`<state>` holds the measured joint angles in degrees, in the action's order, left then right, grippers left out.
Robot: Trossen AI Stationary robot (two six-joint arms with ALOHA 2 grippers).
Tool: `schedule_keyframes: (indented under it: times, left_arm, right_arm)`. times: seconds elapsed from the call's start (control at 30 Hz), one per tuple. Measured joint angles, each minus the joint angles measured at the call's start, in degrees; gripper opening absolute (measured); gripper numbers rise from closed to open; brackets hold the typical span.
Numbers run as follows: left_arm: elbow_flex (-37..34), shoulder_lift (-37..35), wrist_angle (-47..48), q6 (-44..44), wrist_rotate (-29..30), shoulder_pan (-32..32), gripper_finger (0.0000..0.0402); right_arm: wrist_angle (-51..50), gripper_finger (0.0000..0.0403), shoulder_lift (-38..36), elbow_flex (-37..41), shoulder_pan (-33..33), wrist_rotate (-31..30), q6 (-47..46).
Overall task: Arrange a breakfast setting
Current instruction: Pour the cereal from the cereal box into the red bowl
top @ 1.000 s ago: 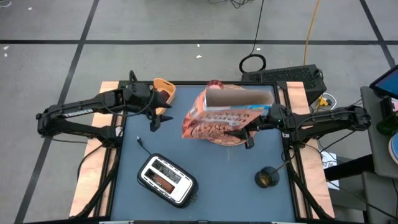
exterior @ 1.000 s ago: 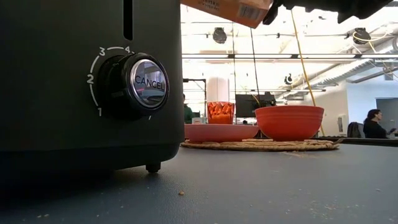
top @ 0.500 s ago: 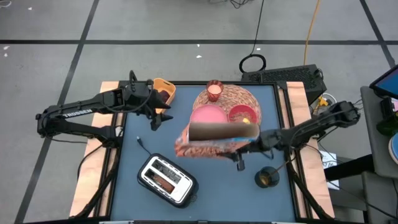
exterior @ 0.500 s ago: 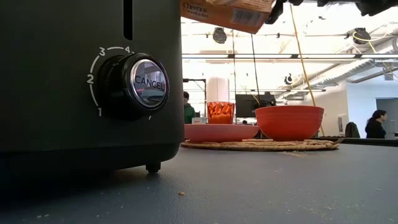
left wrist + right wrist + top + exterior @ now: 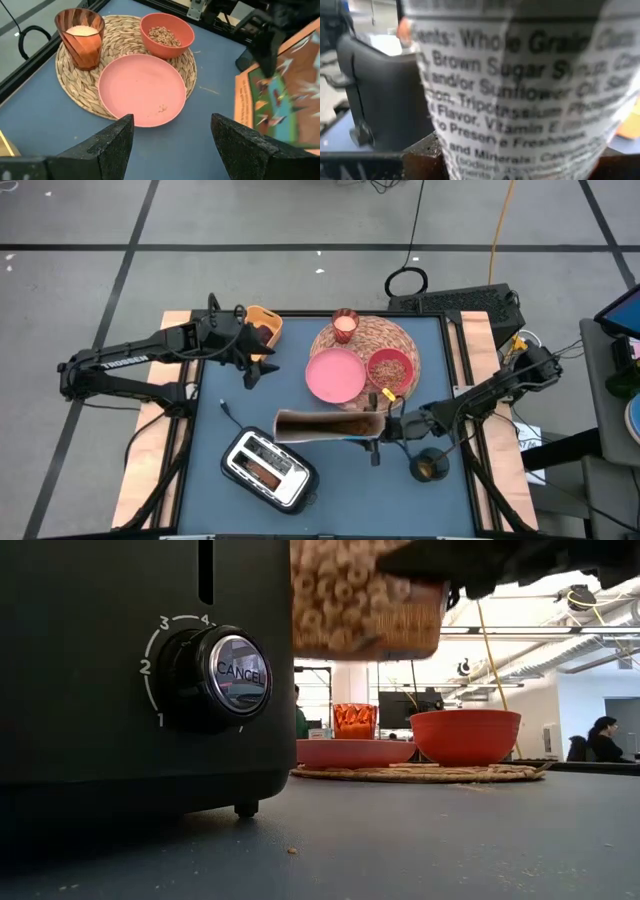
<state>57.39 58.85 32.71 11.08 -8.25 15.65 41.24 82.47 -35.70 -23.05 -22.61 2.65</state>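
Observation:
A round woven mat [image 5: 375,340] lies at the far middle of the table. On it rest a pink plate [image 5: 335,375], a red bowl [image 5: 390,367] holding cereal rings, and a small glass [image 5: 345,326]. My right gripper [image 5: 385,428] is shut on the brown cereal box [image 5: 328,425], which hangs upright between the plate and the toaster [image 5: 268,470]. My left gripper [image 5: 256,367] stands open over the table's far left, left of the plate, with nothing between its fingers [image 5: 115,145]. My right gripper pinches the cereal box between its two fingers at the end toward the table's right [image 5: 372,426], on the narrow printed panel [image 5: 520,100]. The fingers come in level from the right, along the box. The box is lifted clear of the table, held about upright.
A black and silver toaster sits at the near middle, close under the box. A small dark round object [image 5: 430,465] stands near the right front. A yellow object [image 5: 264,323] lies at the far left corner. Bare table shows at the near left.
My right gripper has carried the cereal box from over the mat toward the table's near edge and downward. The box has come away from above the plate and bowl and now hangs lower and upright, just beyond the toaster.

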Motion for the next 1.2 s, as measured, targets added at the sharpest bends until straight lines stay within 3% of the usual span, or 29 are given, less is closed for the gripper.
schedule_keyframes:
  times: [0.3,0.83,1.2]
  left_arm:
    - [0.0,0.0,0.02,-0.03,0.02,0.01,0.0266]
    - [0.0,0.0,0.07,-0.14,0.04,0.04,0.0266]
    - [0.0,0.0,0.07,-0.18,0.04,0.04,0.0266]
  right_arm:
    - [-1.81,0.0196,5.53,0.0,0.06,0.15,-0.43]
    - [-13.39,0.0196,5.42,-0.13,0.07,0.33,-8.78]
    - [-13.4,0.0196,5.49,-0.13,0.07,0.3,-10.76]
